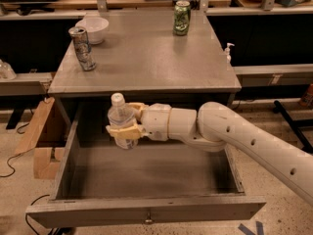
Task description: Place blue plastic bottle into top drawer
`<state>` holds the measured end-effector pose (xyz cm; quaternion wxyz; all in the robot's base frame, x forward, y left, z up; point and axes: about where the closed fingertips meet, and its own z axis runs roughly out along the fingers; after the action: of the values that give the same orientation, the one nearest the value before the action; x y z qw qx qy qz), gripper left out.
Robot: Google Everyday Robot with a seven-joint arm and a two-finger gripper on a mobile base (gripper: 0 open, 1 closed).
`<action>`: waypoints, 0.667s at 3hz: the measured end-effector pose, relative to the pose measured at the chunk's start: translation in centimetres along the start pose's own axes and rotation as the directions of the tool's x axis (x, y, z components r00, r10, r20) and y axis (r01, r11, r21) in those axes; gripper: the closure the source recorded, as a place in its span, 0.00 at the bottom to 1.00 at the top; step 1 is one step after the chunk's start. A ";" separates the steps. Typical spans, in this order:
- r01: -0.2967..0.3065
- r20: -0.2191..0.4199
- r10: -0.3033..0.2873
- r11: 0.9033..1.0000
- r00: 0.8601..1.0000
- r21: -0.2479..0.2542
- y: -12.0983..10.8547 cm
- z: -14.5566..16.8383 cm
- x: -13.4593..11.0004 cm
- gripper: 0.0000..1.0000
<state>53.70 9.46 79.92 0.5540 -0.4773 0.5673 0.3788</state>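
Observation:
The blue plastic bottle (121,120), clear with a white cap, stands upright in my gripper (124,130), whose yellowish fingers (123,131) are shut around its middle. The white arm reaches in from the right. The bottle hangs over the rear left part of the open top drawer (146,214), its base a little above the drawer floor, below the level of the cabinet top. The drawer is pulled fully out, with a small knob at its front centre.
On the grey cabinet top (146,62) stand a silver patterned can (82,48) and a white bowl (93,29) at the back left and a green can (182,17) at the back right. Cardboard (43,141) leans left of the cabinet. Shelving runs behind.

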 end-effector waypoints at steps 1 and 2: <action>0.027 -0.022 -0.029 0.998 0.999 -0.051 -1.4 0.4 4.2 1.00; 0.028 -0.047 -0.031 0.997 0.998 -0.071 -1.9 0.6 8.4 1.00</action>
<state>56.22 8.50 71.73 0.5284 -0.5139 0.5597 0.3786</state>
